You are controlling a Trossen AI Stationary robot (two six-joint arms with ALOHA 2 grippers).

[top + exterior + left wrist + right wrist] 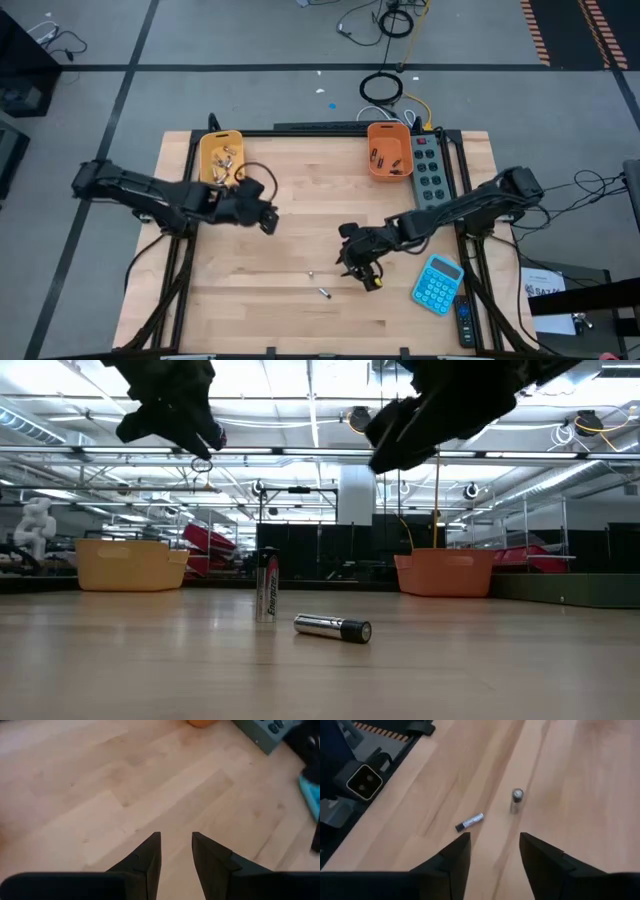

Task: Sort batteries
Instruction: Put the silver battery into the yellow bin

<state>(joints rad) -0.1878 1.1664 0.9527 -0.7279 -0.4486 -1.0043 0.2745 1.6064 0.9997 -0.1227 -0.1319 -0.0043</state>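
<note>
Seen from above, two batteries lie loose on the wooden surface point(250, 320) toward its near edge: a standing battery point(310, 273) that shows only as a small dot, and a lying battery point(324, 293) just beside it. The low view makes clear what the top view cannot: the first stands upright on its end with a printed label, the second rests on its side, silver with a dark end.

The right gripper point(362, 270) hangs above the surface near both batteries; its wrist view shows the jaws parted with nothing between them and both batteries beyond the tips. The left gripper point(268, 222) hovers well apart from them, near the yellow bin point(207, 150), which holds several batteries; its jaws stand slightly apart and empty over bare wood. The orange bin point(375, 168) holds a few more, beside a grey power strip point(427, 170). A blue calculator point(438, 284) lies by the right arm
</note>
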